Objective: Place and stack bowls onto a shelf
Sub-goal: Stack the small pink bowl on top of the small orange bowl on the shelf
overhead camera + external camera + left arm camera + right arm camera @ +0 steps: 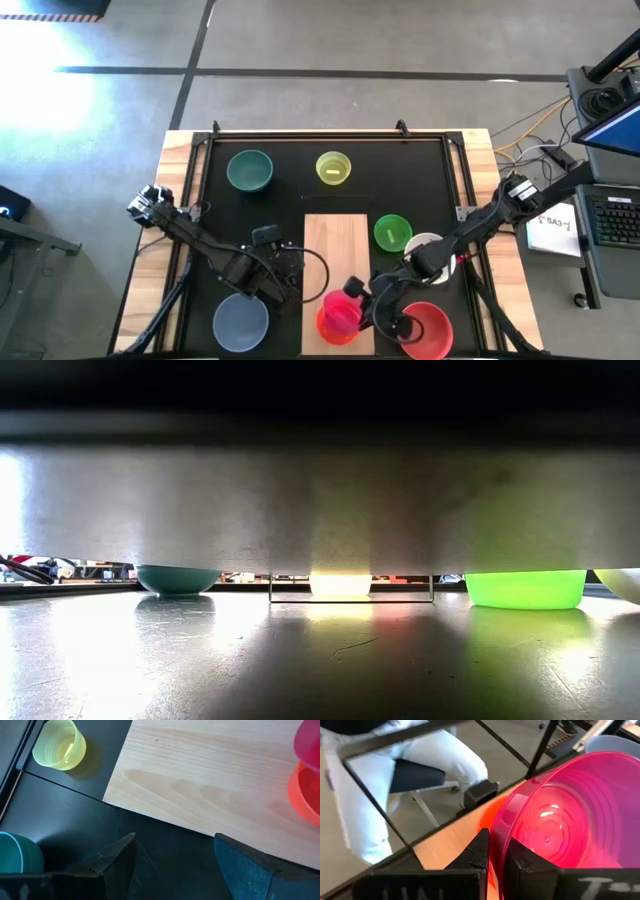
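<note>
Right claw point(496, 851) was clamped on the rim of the pink bowl point(560, 820), hanging over the orange bowl point(335, 328) on the board point(335, 245) at about 6 o'clock. Looked like the stacking step; next it'd need lowering squarely, then letting go. Left claw point(172, 852) sat open beside the board.

The shelf point(337, 250) lies at the middle of the table point(290, 175). Two bowls point(290, 170) stand behind it, side by side, and two bowls point(405, 238) to its right, touching. A bowl point(240, 322) lies left of its near end, another point(433, 328) right. On that end is a bowl point(338, 322), with one more point(345, 303) tilted above it.
</note>
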